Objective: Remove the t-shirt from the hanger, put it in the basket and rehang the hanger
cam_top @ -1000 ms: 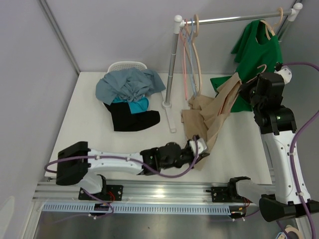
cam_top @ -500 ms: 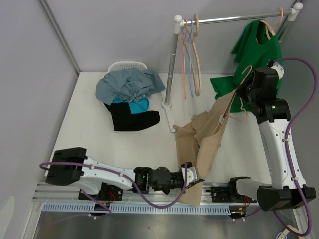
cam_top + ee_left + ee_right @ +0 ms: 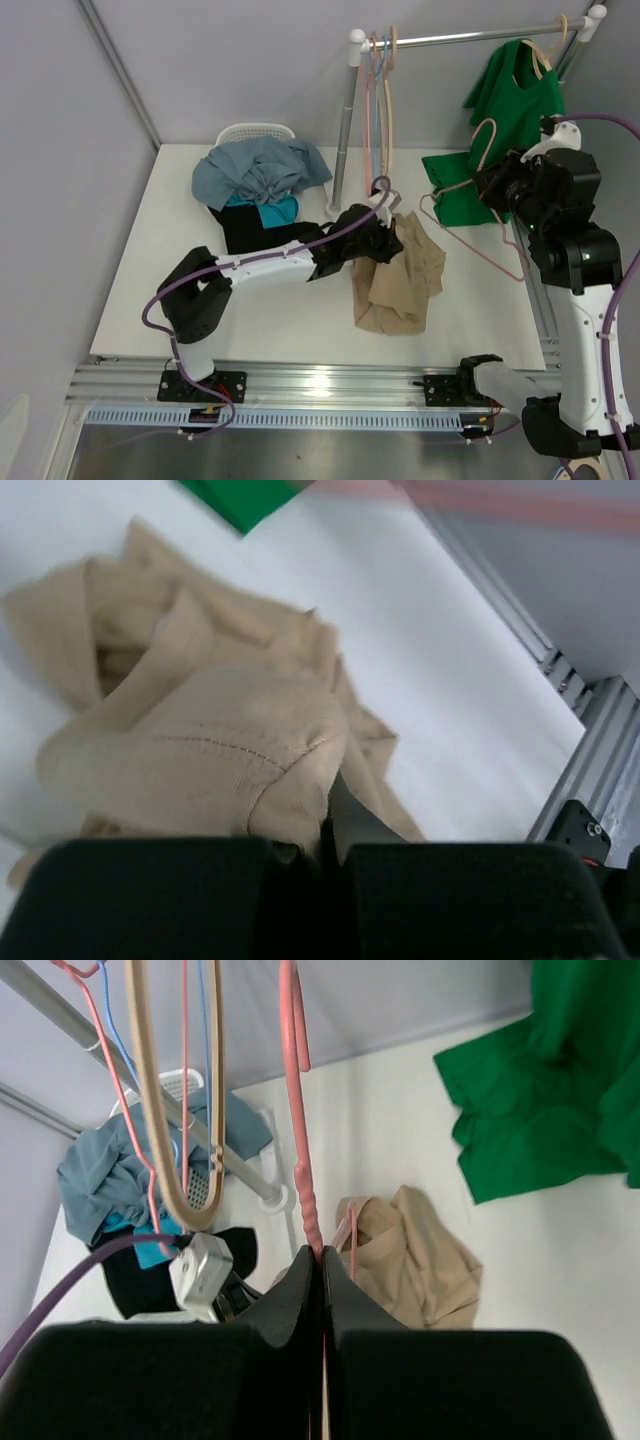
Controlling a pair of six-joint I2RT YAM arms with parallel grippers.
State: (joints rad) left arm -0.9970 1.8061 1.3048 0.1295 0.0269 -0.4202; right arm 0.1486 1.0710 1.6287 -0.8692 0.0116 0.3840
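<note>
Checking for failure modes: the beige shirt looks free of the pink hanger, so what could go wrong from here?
The left gripper pinches only one fold of the beige shirt, so it could slip out. The right gripper holds the pink hanger by its thin neck; it may swing and snag the green shirt nearby.

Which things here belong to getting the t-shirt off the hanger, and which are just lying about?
Job: beige t-shirt, pink hanger, left gripper, right gripper.
Lying about: green garment, clothes pile, spare hangers, clothes rail.
</note>
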